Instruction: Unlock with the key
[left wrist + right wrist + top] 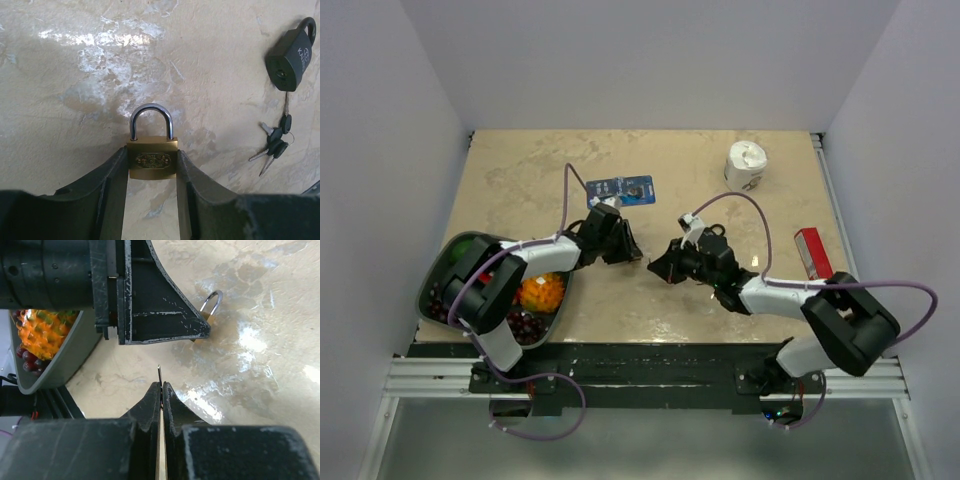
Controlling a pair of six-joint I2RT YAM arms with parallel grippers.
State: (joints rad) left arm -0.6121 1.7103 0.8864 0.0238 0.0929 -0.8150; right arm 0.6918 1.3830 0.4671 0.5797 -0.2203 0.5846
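Observation:
My left gripper (152, 156) is shut on the sides of a small brass padlock (152, 161), whose silver shackle (151, 119) points away over the tabletop. To its right lies a black padlock (290, 57), and below that a bunch of keys with black heads, flat on the table and untouched. My right gripper (161, 385) is shut on the key, a thin silver blade (159, 372) seen edge-on, its tip pointing toward the left gripper's finger (165, 315) and the brass padlock (211, 314) behind it. From above, the left gripper (630, 248) and right gripper (665, 265) face each other mid-table.
A grey bowl (435, 290) with an orange fruit (542, 292) and dark grapes sits at the near left. A blue card (620, 190) lies behind the grippers. A white roll (748, 165) stands at the back right, a red box (812, 252) by the right edge.

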